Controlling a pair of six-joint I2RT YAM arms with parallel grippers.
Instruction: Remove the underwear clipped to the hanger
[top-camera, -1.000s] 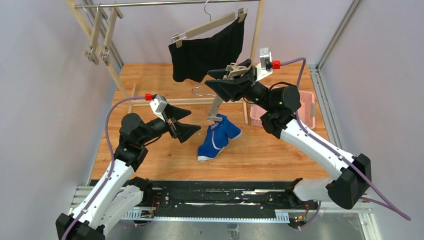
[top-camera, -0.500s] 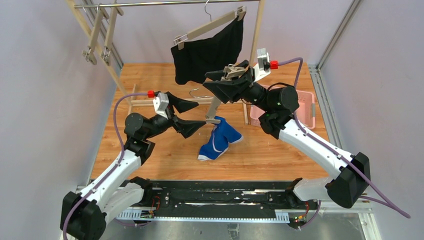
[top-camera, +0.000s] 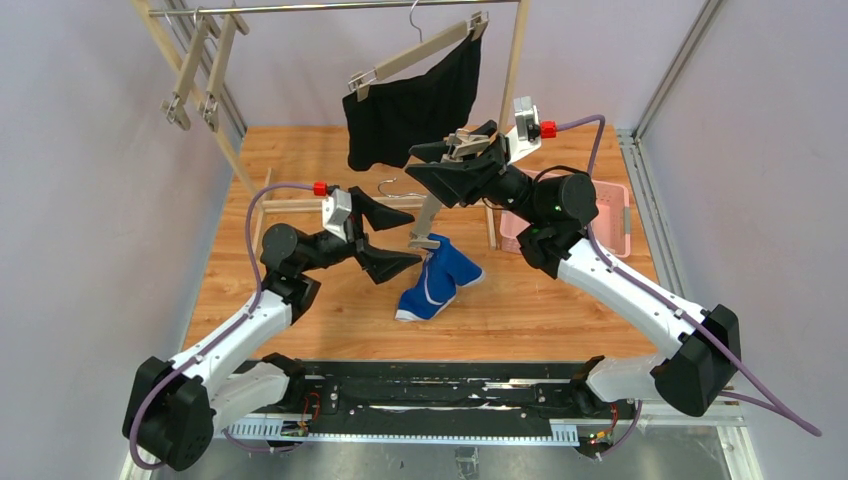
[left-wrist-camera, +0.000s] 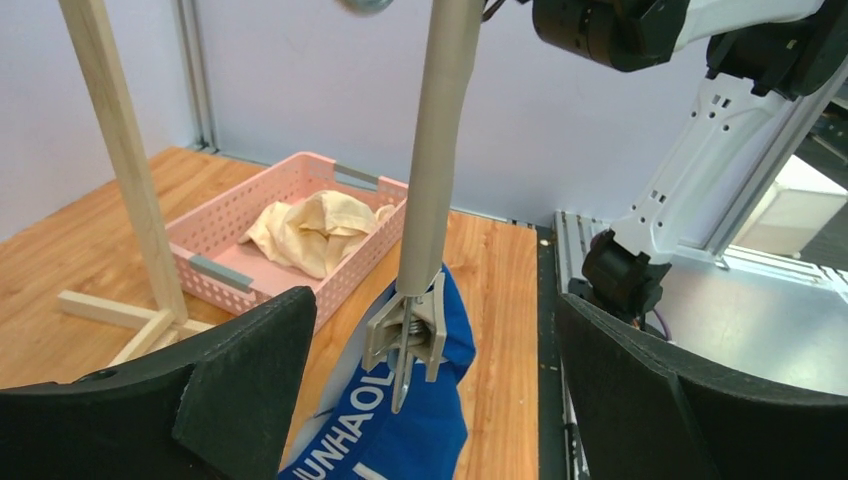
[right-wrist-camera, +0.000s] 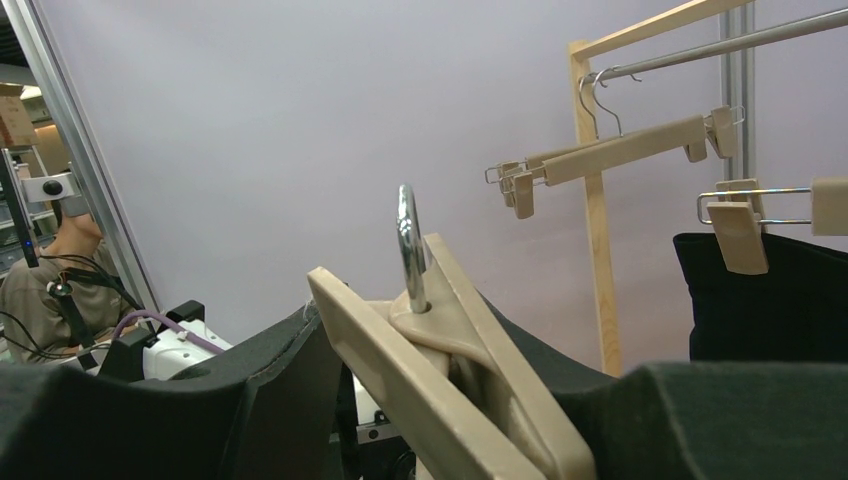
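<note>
My right gripper (top-camera: 442, 165) is shut on the upper end of a beige clip hanger (top-camera: 432, 212), holding it tilted steeply; its upper clip shows large in the right wrist view (right-wrist-camera: 470, 380). The blue underwear (top-camera: 437, 285) with white trim hangs from the hanger's lower clip (left-wrist-camera: 408, 335), its lower end on the table. My left gripper (top-camera: 412, 240) is open, its fingers on either side of that clip (left-wrist-camera: 435, 335) without touching it. The black underwear (top-camera: 410, 110) hangs clipped on another hanger on the rail. The cream underwear (left-wrist-camera: 310, 225) lies in the pink basket (left-wrist-camera: 250, 270).
A wooden rack with a metal rail (top-camera: 330, 8) stands at the back; two empty clip hangers (top-camera: 195, 75) hang at its left end. The rack's post (left-wrist-camera: 125, 180) and foot stand left of the basket. The pink basket (top-camera: 618, 215) sits at the table's right.
My left gripper has risen and moved right, up to the lower clip, and now brackets it. The right gripper and hanger have barely moved.
</note>
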